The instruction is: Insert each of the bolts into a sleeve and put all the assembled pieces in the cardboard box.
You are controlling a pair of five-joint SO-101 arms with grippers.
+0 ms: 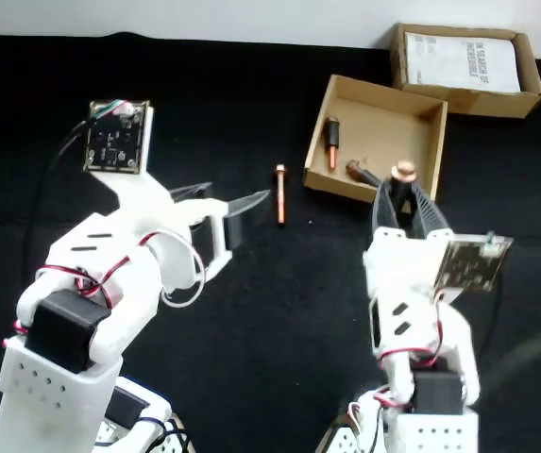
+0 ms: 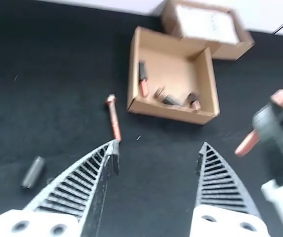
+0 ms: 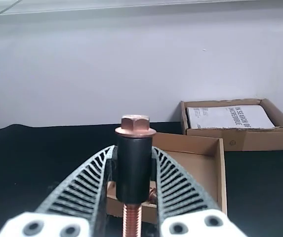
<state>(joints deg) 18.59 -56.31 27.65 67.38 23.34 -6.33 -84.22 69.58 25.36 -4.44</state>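
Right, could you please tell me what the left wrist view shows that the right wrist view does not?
Left wrist view's own: the open left tool above the table, a loose bolt lying near the cardboard box, a loose grey sleeve farther off, and pieces lying inside the box. Right wrist view's own: a close look at the right tool shut on a black sleeve, upright, with the copper bolt head on top and threads below; a white wall behind. Shared: the cardboard box, the second box holding paper, and that held sleeve and bolt.

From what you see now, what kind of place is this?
Likely a robotics lab bench: robot arms at a black table, a cardboard box with sleeved bolts, a plain white wall behind.
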